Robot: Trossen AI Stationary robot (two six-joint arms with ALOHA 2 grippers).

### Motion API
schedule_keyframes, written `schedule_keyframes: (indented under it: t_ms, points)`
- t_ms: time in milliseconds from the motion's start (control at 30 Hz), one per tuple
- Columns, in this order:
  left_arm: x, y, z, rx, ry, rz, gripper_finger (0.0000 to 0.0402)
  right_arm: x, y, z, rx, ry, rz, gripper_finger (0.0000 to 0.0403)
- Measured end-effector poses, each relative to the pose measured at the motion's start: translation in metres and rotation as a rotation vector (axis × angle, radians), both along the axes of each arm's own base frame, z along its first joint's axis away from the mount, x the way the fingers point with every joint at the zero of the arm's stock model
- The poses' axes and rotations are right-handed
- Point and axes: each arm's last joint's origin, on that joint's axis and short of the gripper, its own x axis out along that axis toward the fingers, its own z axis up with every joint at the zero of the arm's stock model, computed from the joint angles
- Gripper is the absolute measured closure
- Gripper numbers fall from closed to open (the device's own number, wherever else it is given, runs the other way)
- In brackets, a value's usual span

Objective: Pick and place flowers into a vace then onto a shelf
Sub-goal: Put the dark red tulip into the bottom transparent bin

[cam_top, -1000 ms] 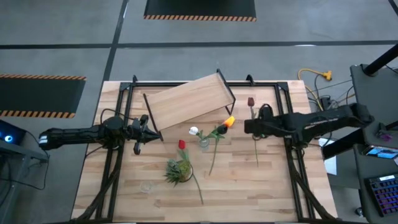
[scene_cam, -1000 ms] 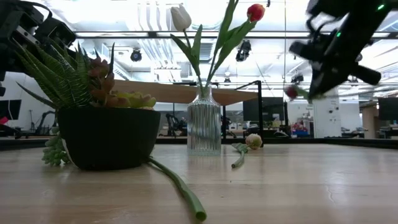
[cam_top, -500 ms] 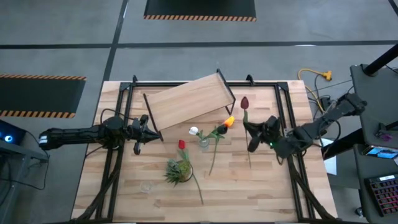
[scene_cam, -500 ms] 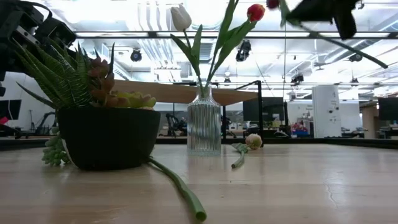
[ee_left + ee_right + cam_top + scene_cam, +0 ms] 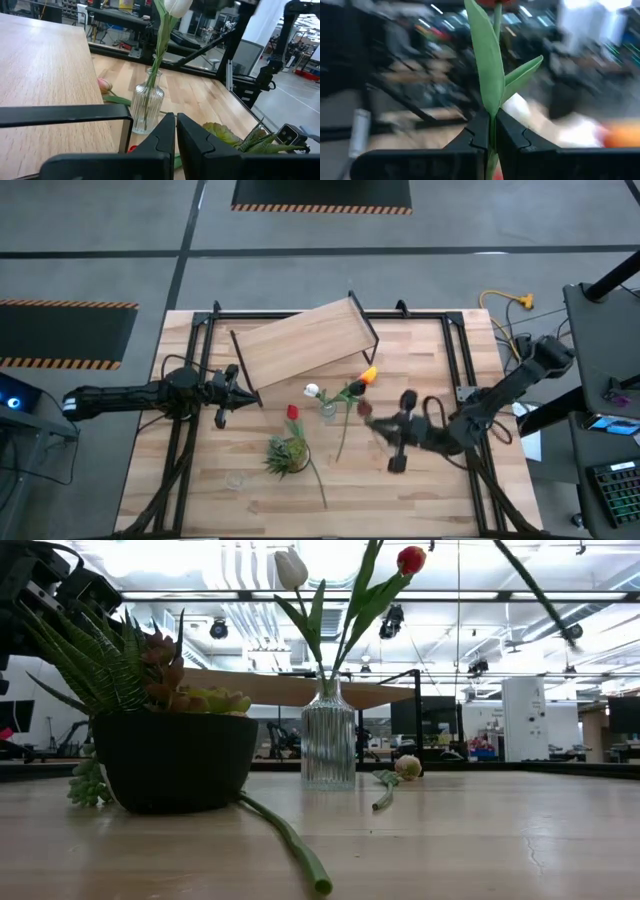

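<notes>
- Right pincer (image 5: 392, 442) is clamped shut on a dark maroon flower (image 5: 492, 75), stalk pinched between its fingers, hanging over the counter (image 5: 430, 490)
- The glass vase (image 5: 327, 410) stands just left of that pincer, already holding white and red blooms
- Carried stalk's long axis runs crosswise to the fingers, head up
- Left pincer (image 5: 228, 388) waits shut and empty by the shelf (image 5: 300, 345), farther off; right is the nearer arm

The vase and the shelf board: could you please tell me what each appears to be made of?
The vase looks like clear ribbed glass: the stems and the room show through its fluted wall. The shelf board looks like pale matte wood or a wood-look laminate, with faint grain, on a thin black frame, probably metal.
</notes>
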Motion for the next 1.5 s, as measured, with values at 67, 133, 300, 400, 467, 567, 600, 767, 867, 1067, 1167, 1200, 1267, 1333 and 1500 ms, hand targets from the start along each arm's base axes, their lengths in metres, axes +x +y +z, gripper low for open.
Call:
schedule_keyframes:
  t_ms: [67, 133, 300, 400, 467, 567, 600, 767, 867, 1067, 1167, 1200, 1267, 1333, 1500]
  points:
    - [0.000, 0.000, -0.001, 0.000, 0.003, 0.000, 0.0401, 0.007, 0.007, 0.001, -0.071, -0.062, 0.049, 0.0390]
    - [0.000, 0.000, -0.001, 0.010, -0.005, -0.002, 0.0401, 0.013, 0.013, 0.000, -0.120, -0.079, 0.044, 0.0390]
    - [0.001, -0.001, 0.007, 0.042, -0.099, -0.057, 0.0401, 0.039, 0.018, -0.004, -0.140, -0.061, 0.002, 0.0390]
    - [0.000, -0.004, 0.020, 0.075, -0.225, -0.138, 0.0393, 0.056, 0.021, -0.001, -0.157, -0.062, -0.025, 0.0390]
    - [-0.001, -0.005, 0.024, 0.087, -0.277, -0.192, 0.0377, 0.066, 0.023, 0.006, -0.170, -0.074, -0.044, 0.0390]
    - [-0.002, -0.006, 0.029, 0.099, -0.328, -0.222, 0.0341, 0.079, 0.026, 0.021, -0.179, -0.106, -0.070, 0.0390]
    - [-0.002, -0.007, 0.031, 0.102, -0.340, -0.223, 0.0327, 0.084, 0.027, 0.026, -0.186, -0.116, -0.080, 0.0390]
    - [-0.005, -0.010, 0.046, 0.091, -0.482, -0.269, 0.0257, 0.109, 0.024, 0.050, -0.219, -0.158, -0.147, 0.0390]
    - [-0.007, -0.013, 0.053, 0.072, -0.558, -0.298, 0.0234, 0.122, 0.017, 0.062, -0.209, -0.180, -0.189, 0.0390]
    - [0.001, -0.019, 0.077, 0.057, -0.579, -0.353, 0.0216, 0.139, 0.008, 0.082, -0.209, -0.118, -0.205, 0.0390]
    - [0.012, -0.022, 0.091, 0.074, -0.556, -0.375, 0.0203, 0.143, 0.007, 0.089, -0.168, -0.080, -0.182, 0.0390]
    - [0.017, -0.023, 0.095, 0.087, -0.546, -0.382, 0.0196, 0.144, 0.007, 0.091, -0.157, -0.079, -0.179, 0.0390]
    - [0.029, -0.026, 0.102, 0.122, -0.521, -0.395, 0.0182, 0.143, 0.007, 0.097, -0.148, -0.087, -0.179, 0.0390]
    - [0.042, -0.029, 0.111, 0.150, -0.509, -0.411, 0.0167, 0.142, 0.007, 0.101, -0.148, -0.096, -0.179, 0.0390]
    - [0.084, -0.038, 0.130, 0.182, -0.456, -0.443, 0.0146, 0.142, 0.008, 0.101, -0.151, -0.093, -0.172, 0.0390]
